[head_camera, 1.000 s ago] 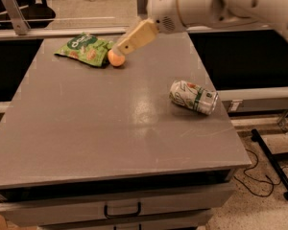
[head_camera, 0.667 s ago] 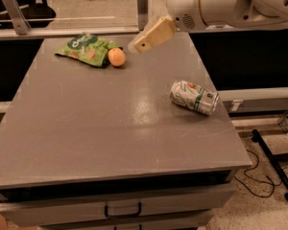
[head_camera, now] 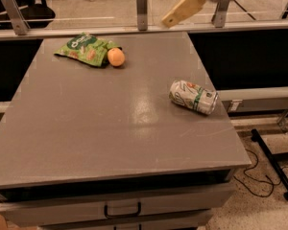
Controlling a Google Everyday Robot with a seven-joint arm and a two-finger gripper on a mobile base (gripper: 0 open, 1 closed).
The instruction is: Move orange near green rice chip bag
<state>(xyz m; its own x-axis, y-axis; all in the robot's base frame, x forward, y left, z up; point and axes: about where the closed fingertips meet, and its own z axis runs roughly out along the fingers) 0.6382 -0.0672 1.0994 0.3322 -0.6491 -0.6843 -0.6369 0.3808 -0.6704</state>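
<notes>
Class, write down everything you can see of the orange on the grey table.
The orange is a small, round, orange-yellow fruit with smooth-looking skin, whole and unpeeled. It rests on the grey table near the middle of the far edge, at the right edge of the green rice chip bag, apparently touching it. Nothing holds it: the gripper hangs in the air to its right, well clear.
</notes>
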